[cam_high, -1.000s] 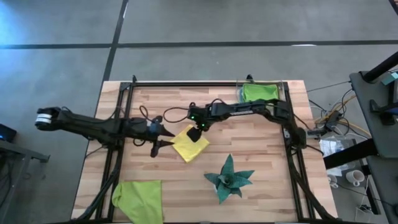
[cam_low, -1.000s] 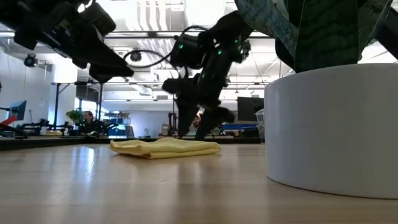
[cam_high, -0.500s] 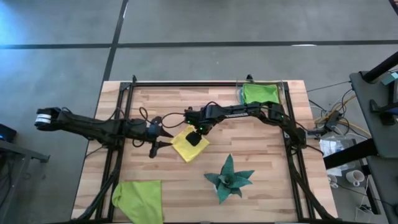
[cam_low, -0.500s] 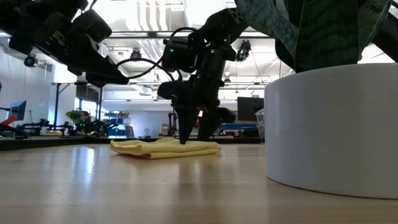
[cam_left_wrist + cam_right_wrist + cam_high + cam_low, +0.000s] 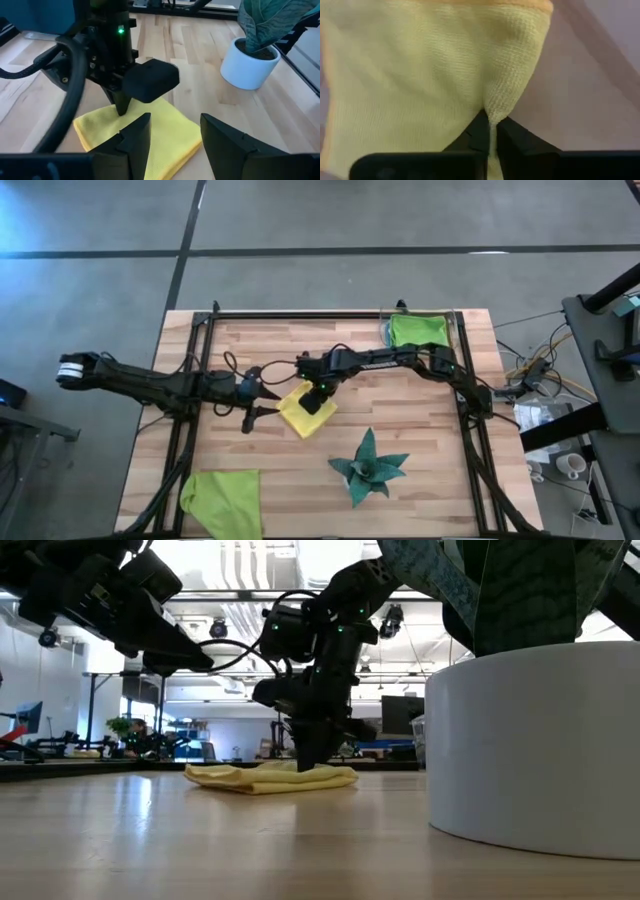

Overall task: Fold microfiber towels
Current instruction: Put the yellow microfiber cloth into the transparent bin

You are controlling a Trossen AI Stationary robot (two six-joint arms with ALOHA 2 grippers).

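**A:** Right wrist view first: yellow towel [image 5: 430, 65] fills it, and the right end effector [image 5: 490, 132] has its two dark fingers pressed together on a small pleat of the cloth. Pinching the weave, no gap either side.

**B:** Confirmed from the high view. Yellow towel [image 5: 302, 410] lies near the middle of the counter [image 5: 420, 430], set cornerwise. Right end effector [image 5: 318, 398] stands on the towel's edge toward the far side.

**A:** Other cloths?

**B:** One lime green towel [image 5: 416, 330] at the far right corner. A second lime green towel [image 5: 224, 500] at the near left corner, partly hanging off the edge. Both well apart from the yellow one.

**A:** Surface is pale wood planks with a black frame around it. Teal spiky plant [image 5: 368, 466] in a white pot [image 5: 535, 745] sits near the yellow towel, on the near side.

**B:** Low view: towel a flat rumpled strip on the wood. Behind, an open hall with ceiling lights and desks.

**A:** Arm poses?

**B:** Right arm reaches from the right across the far half, wrist bent steeply down, fingers vertical onto the cloth. Left arm stretches in low from the left; left end effector [image 5: 258, 404] hangs just beside the towel's left corner.

**A:** Left wrist view shows its fingers [image 5: 135, 145] spread, nothing between them, hanging over the yellow towel.
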